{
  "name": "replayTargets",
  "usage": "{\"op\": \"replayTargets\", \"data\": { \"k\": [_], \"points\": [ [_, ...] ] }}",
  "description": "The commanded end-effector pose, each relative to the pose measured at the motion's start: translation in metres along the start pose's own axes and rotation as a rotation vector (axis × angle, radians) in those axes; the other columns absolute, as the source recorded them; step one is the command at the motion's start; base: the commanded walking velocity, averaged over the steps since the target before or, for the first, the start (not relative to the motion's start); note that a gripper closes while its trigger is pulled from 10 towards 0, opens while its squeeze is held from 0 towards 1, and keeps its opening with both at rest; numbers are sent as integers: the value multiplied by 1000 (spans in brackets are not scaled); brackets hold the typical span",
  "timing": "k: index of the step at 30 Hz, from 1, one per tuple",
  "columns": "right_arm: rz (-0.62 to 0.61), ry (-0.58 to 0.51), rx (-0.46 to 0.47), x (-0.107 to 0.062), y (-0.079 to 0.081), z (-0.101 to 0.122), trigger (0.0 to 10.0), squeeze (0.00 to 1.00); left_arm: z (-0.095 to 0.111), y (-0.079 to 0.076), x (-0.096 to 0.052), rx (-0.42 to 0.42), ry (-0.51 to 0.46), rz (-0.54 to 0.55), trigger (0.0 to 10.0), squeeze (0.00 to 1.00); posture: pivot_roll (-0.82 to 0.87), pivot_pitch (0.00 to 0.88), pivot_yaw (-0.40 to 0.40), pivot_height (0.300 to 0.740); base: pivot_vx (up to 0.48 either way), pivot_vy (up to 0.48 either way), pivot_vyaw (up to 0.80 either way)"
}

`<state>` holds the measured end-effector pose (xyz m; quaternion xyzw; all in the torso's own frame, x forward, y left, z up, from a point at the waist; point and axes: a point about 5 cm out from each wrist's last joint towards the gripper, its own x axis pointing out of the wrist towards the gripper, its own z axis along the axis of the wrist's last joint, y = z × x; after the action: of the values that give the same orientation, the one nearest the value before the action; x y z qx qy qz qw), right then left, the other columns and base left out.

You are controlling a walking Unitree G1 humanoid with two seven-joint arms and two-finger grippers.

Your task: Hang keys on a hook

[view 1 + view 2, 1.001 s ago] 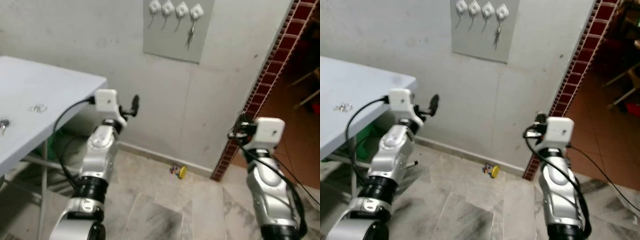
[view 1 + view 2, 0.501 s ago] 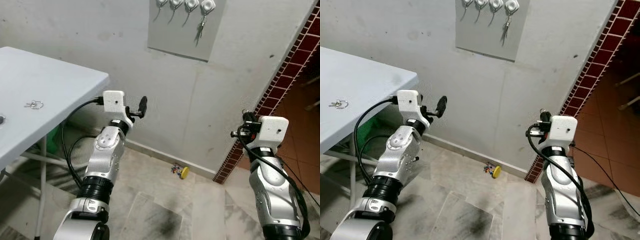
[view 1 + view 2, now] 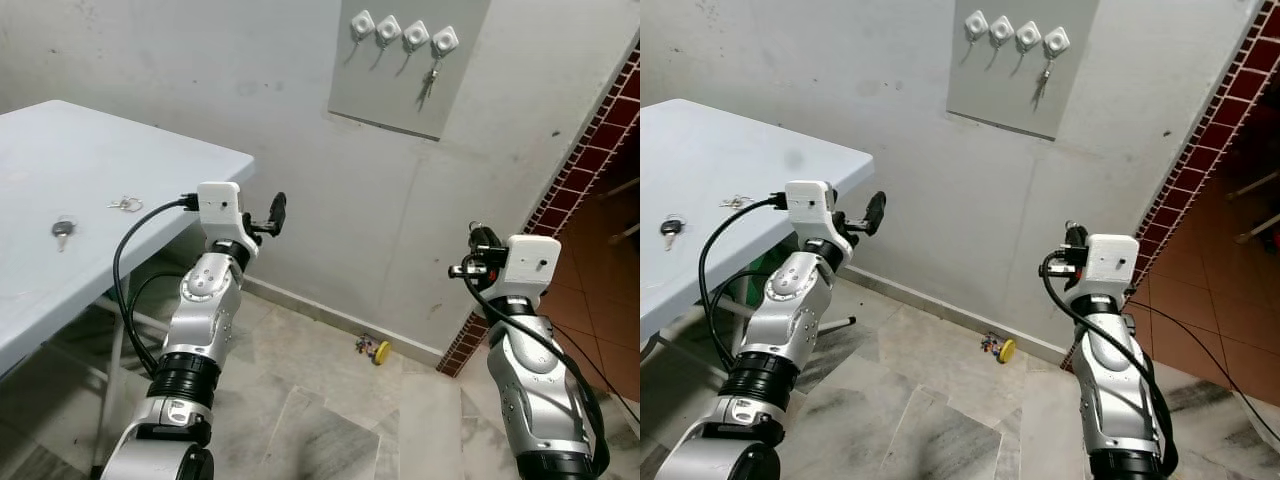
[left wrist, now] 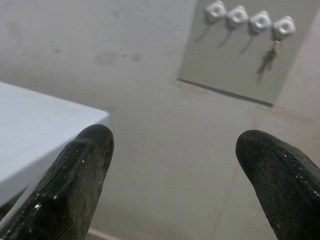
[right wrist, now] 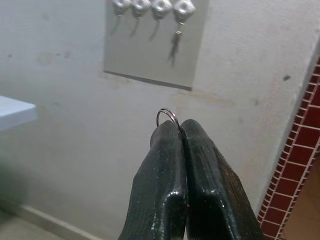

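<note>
My right end effector is pressed together, and it pinches a key ring at the tips. The thin round ring sticks up just past my fingertips. I cannot see the keys that hang from it.

The hook board is a grey panel on the wall, up high and ahead of me. It has four white hooks in a row. One bunch of keys already hangs from the hook on the right end. The other three hooks look free.

From my right end effector, the hooks lie up and a bit to my left, well apart. The row of hooks runs side to side, and each hook points down and out from the wall. My ring stands upright, so I think it has to go up and over a hook tip. My right arm holds the ring, so it is the one to do the job.

My left end effector is spread wide and holds nothing. It is raised near the corner of the white counter. A loose key and a small ring lie on that counter.

Since a second ago my head has turned. The hook board sits lower and more to the right in my eyes now, and I see more of the counter. My arms look about the same.
</note>
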<state>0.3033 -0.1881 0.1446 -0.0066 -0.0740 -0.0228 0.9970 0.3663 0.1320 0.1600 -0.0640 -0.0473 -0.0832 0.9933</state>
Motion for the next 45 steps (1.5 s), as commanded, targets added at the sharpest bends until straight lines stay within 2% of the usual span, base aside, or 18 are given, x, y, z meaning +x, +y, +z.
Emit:
{"op": "replayTargets", "data": {
  "k": [1,8,45],
  "points": [
    [-6,-21,-13,0,-4,6,10000,0,4,-5,2,1,-9,-19,10000,0,-32,6,-63,711,0,442,0],
    [-7,-20,-11,0,-4,6,10000,0,5,-4,2,17,-7,-18,10000,0,-32,10,-60,711,72,422,0],
    [-6,-20,-2,-1,-2,5,10000,0,6,-1,3,52,0,-3,10000,0,-25,20,-56,711,467,0,0]
  ]
}}
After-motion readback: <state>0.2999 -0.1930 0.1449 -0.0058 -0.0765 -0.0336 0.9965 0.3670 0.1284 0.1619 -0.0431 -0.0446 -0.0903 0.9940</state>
